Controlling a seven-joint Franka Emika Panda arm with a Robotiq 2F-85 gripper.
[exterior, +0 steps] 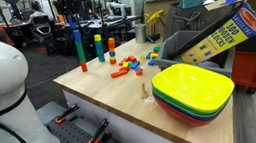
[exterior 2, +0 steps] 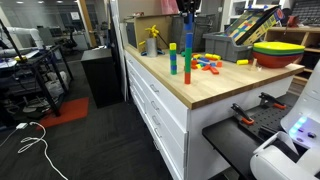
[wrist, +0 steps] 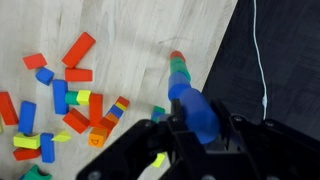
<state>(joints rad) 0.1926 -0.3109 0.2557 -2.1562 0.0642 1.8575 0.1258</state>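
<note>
A blue block [wrist: 193, 100], elongated, smooth and rounded at its far end, is gripped by the end effector [wrist: 195, 125]. The jaws are closed tightly on the block's sides, and its far end sticks out beyond the dark fingers [wrist: 236, 135]. In an exterior view the blue block [exterior 2: 187, 25] is seen upright and hanging from the end effector [exterior 2: 187, 6] at the top edge of the picture. It is held above the table [exterior 2: 200, 95], directly over a thin tower [exterior 2: 187, 62] of blue, green and red pieces. Whether block and tower touch cannot be told. In the wrist view the tower [wrist: 178, 65] is seen just beyond the tip of the held block, close to the table's edge.

Loose blocks [wrist: 70, 90] in red, blue, yellow and green are scattered over the light wooden table [exterior: 180, 129]. A stack of bowls [exterior: 191, 89], the top one yellow, is set well apart from them near a corner. A cardboard box [exterior: 225, 30] with printed lettering is leaned behind the bowls. White drawers [exterior 2: 150, 100] are fitted under the table top. The room is a workshop crowded with equipment, and a white cable [exterior 2: 30, 140] is laid on the dark floor [exterior 2: 90, 150].
</note>
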